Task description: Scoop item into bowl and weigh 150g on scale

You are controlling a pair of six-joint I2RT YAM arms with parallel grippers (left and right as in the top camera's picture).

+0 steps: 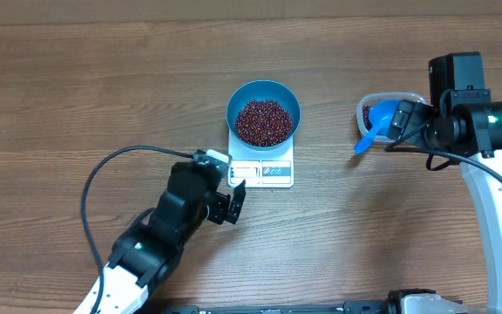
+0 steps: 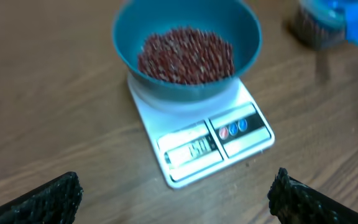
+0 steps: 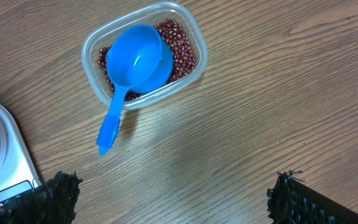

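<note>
Overhead: the bowl [image 1: 264, 113] of beans [image 1: 263, 122] is sitting on the scale [image 1: 262, 173] at mid-table. The scale's long axis is running away from the arms, with the display end facing them. The left gripper [image 1: 234, 199] is hovering just beside that end, jaws apart, empty.

Left wrist: the display digits are showing blurred.

Right wrist: the right gripper [image 3: 173, 193] is hanging spread, holding nothing. The scoop [image 3: 135, 62] is lying in the tub [image 3: 194, 40], its handle pointing toward the scale.

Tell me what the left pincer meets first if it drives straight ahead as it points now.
Probably the display edge of the flat white rectangular kitchen scale, ahead of the round deep blue bowl on it; depth is unclear.
</note>
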